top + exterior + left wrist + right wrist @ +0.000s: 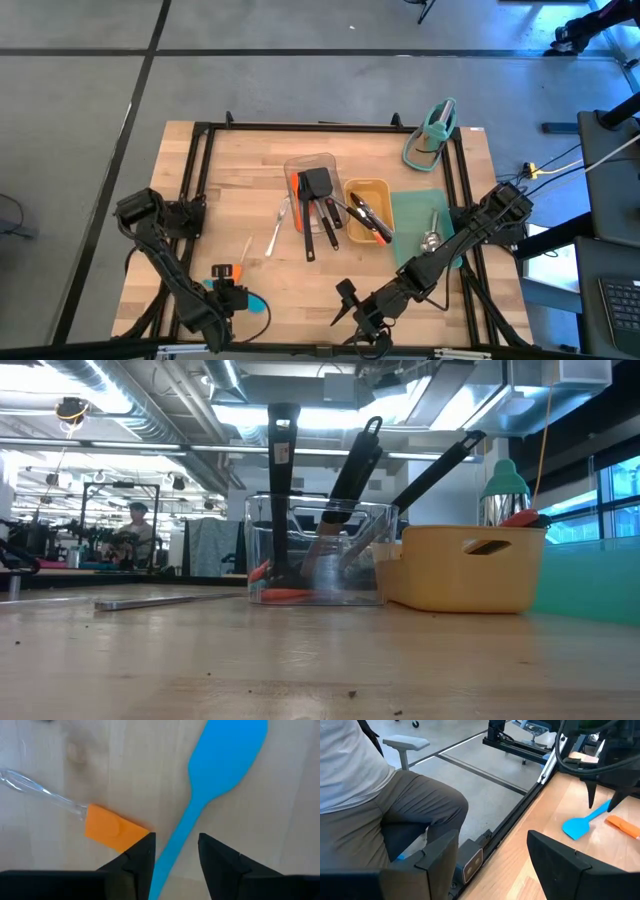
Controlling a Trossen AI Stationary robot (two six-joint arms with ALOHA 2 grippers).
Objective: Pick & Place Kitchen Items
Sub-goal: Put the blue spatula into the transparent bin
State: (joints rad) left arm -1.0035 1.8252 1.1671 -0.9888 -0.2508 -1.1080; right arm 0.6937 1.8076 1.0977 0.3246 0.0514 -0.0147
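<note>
A blue spatula [220, 765] lies flat on the wood near the table's front left, also seen as the blue spatula [256, 303]. My left gripper [175, 857] points down over its handle and is open, one finger on each side of the handle. Next to it lies an orange spatula [112, 827] with a clear handle. More kitchen items stand in a clear tray [310, 185] and a yellow tray [368, 210] at mid-table. My right gripper [350, 305] hangs open near the front edge with nothing between its fingers.
A steel utensil [277, 230] lies left of the clear tray. A steel spoon [432, 238] rests on a green mat [415, 215]. A teal stand [432, 135] is at the far right. A seated person [370, 795] is just beyond the table's edge.
</note>
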